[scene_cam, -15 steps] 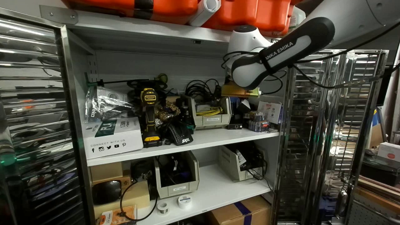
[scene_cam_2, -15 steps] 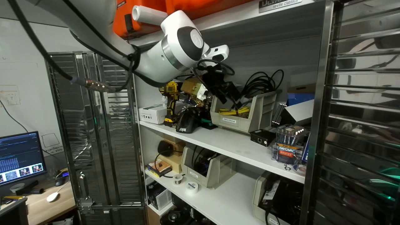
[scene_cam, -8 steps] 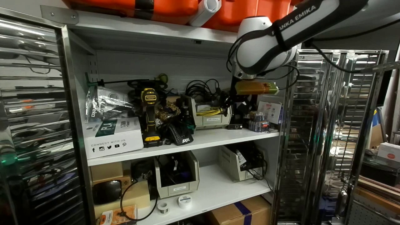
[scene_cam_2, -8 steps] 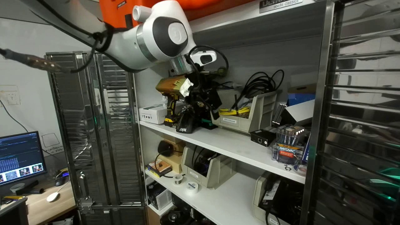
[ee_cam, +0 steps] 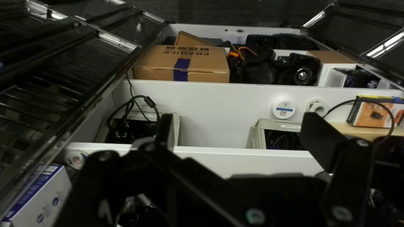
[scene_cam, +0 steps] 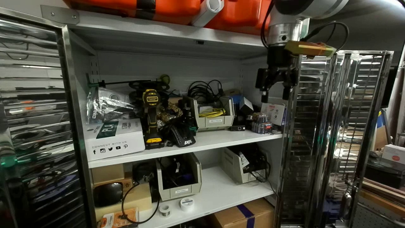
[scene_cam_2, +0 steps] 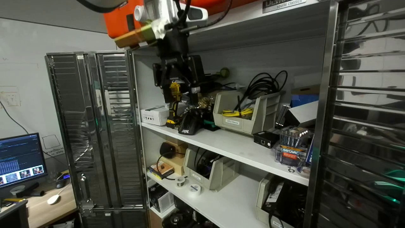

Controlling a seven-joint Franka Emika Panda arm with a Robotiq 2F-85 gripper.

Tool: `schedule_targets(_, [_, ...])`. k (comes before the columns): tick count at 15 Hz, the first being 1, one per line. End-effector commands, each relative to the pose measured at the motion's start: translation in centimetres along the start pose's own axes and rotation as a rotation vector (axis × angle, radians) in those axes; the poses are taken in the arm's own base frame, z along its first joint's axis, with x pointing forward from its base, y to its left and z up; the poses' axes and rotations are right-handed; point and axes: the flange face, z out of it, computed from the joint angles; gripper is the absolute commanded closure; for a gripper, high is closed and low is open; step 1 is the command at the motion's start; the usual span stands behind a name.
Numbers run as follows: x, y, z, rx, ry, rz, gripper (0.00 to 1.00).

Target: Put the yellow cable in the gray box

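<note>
My gripper [scene_cam: 275, 95] hangs up high, its jaws wide apart with nothing in them. The yellow cable [scene_cam: 213, 112] lies inside the gray box [scene_cam: 204, 122] on the shelf [scene_cam: 218, 136], and black cables [scene_cam: 200, 91] loop up at the back of that box. I think the yellow cable is light, soft and bendy, so loose strands may slip; I would pinch it all across the middle. Two more gray bins [scene_cam: 170, 193] lower down hold dark things [scene_cam: 177, 173]

I am cataloguing: matt black gripper [scene_cam: 275, 95]; beside its jaws, glossy metal door [scene_cam: 313, 133]; lower, smooth yellow cable [scene_cam: 215, 113], matt plastic gray box [scene_cam: 215, 126].
</note>
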Motion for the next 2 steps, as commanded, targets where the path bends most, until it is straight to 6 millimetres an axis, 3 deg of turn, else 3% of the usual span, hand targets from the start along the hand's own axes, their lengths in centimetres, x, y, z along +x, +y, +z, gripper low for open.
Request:
schedule_targets(1, [-0.57, 0.51, -0.77, 0.002, -0.001, -0.003, 0.00])
schedule_targets(2, [-0.94, 0.77, -1.08, 0.004, -0.002, -0.005, 0.00])
